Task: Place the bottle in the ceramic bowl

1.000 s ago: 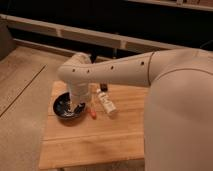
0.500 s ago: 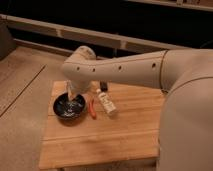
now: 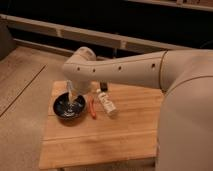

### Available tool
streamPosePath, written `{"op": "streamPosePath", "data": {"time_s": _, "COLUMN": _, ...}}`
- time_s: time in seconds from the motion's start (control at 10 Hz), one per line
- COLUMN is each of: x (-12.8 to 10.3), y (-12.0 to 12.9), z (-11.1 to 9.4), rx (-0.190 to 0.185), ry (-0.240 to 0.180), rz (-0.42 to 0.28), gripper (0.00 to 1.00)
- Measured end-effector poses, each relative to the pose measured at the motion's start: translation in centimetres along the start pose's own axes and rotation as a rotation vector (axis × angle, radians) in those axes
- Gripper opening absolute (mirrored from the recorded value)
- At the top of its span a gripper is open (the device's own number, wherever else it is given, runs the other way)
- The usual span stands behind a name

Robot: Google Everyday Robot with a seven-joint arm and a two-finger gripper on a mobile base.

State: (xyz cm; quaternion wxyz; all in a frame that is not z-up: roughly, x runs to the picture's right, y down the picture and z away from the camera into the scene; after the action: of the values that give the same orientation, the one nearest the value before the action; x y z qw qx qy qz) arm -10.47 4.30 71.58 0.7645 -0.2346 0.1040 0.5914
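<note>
Camera view: claw (image 3: 71, 96), grip unclear, hangs over ceramic bowl (image 3: 59, 112); orange stick (image 3: 92, 107) separates bowl from bottle (image 3: 107, 104).

Pale wooden plank table (image 3: 110, 142) centre stage, a thin orange-red stick (image 3: 92, 108) lying on it (left of middle), beige speckled floor (image 3: 20, 105) around.

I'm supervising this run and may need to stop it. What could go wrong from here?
1. The gripper hangs well above the round glossy black ceramic bowl, which sits near the wooden table's left edge; a bump might shove it off.
2. The slim whitish bottle lies close beside the thin orange-red stick; a grab could catch the stick or roll the bottle.
</note>
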Motion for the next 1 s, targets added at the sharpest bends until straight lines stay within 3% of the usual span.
{"op": "streamPosePath", "data": {"time_s": 0.6, "x": 0.2, "y": -5.9, "z": -0.6, "rx": 0.039, "ry": 0.016, "rz": 0.025, "gripper": 0.65}}
{"op": "streamPosePath", "data": {"time_s": 1.0, "x": 0.2, "y": -6.2, "z": -0.6, "rx": 0.04, "ry": 0.016, "rz": 0.031, "gripper": 0.65}}
